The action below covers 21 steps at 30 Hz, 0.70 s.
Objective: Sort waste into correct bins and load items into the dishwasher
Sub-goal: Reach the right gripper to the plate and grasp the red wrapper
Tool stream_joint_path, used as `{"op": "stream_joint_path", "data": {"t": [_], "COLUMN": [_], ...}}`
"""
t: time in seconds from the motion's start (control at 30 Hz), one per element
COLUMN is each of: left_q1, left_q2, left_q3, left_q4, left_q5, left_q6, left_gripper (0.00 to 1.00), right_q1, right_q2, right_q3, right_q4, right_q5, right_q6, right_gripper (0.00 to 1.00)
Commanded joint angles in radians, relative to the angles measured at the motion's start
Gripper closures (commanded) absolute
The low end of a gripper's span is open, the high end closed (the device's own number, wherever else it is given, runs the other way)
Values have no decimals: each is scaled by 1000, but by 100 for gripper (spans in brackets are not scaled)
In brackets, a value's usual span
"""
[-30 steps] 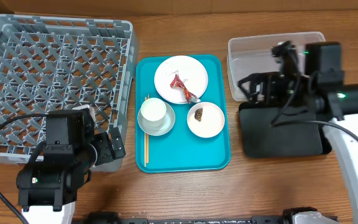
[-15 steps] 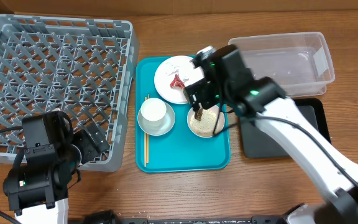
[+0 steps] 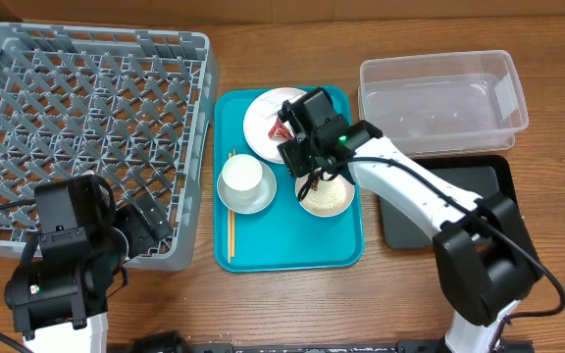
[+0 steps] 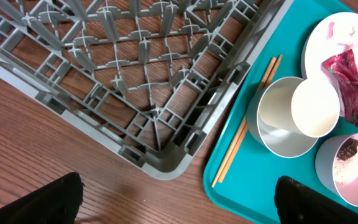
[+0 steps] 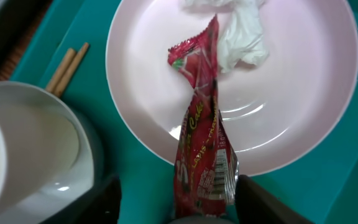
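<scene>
The red-and-silver candy wrapper (image 5: 201, 143) lies across the near rim of the white plate (image 5: 291, 93), beside a crumpled white tissue (image 5: 241, 25). My right gripper (image 5: 182, 202) is low over it, a finger on each side. The right finger touches the wrapper and a gap remains on the left. From overhead, the right gripper (image 3: 302, 157) sits between the plate (image 3: 263, 113) and the bowl (image 3: 330, 199) with rice. A brown lump (image 4: 351, 147) lies in that bowl. My left gripper (image 4: 179, 199) hangs open over the front right corner of the grey rack (image 4: 135, 62).
The teal tray (image 3: 292, 250) also holds a white cup (image 3: 242, 176) on a saucer (image 3: 248, 201) and wooden chopsticks (image 3: 231, 221). The clear tub (image 3: 439, 93) stands at the back right, with the black tray (image 3: 439, 211) in front of it.
My right arm swung from over the tub and black tray to the teal tray, then settled at the plate's rim with its jaws narrowing around the wrapper. The left arm shifted slightly left.
</scene>
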<state>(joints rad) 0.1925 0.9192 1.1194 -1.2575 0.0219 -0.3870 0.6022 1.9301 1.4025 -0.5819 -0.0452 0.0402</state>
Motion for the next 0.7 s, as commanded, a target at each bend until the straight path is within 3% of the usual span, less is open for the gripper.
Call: {"op": "stream_joint_path", "data": {"t": [0.0,0.13,0.33,0.67], "left_q1": [5,5,5,5], "left_q2": [-3,-3,-3,-3], "left_q3": [22,22,22,22], "left_q4": [1,1,2,1], "left_q5": [0,0,-3,-45], "left_q6": [-10,-10,-10,6], "left_gripper": [0,0,0,0], "right_q1": [0,0,0,-89], "right_q2": [29,31,23,-153], "right_q3": [18,18,20,99], "right_q4": [5,4,-7,-14], "right_q5": [6,3,4,114], "right_q6": [13,13,13,139], "right_gripper": [49,63,96,96]}}
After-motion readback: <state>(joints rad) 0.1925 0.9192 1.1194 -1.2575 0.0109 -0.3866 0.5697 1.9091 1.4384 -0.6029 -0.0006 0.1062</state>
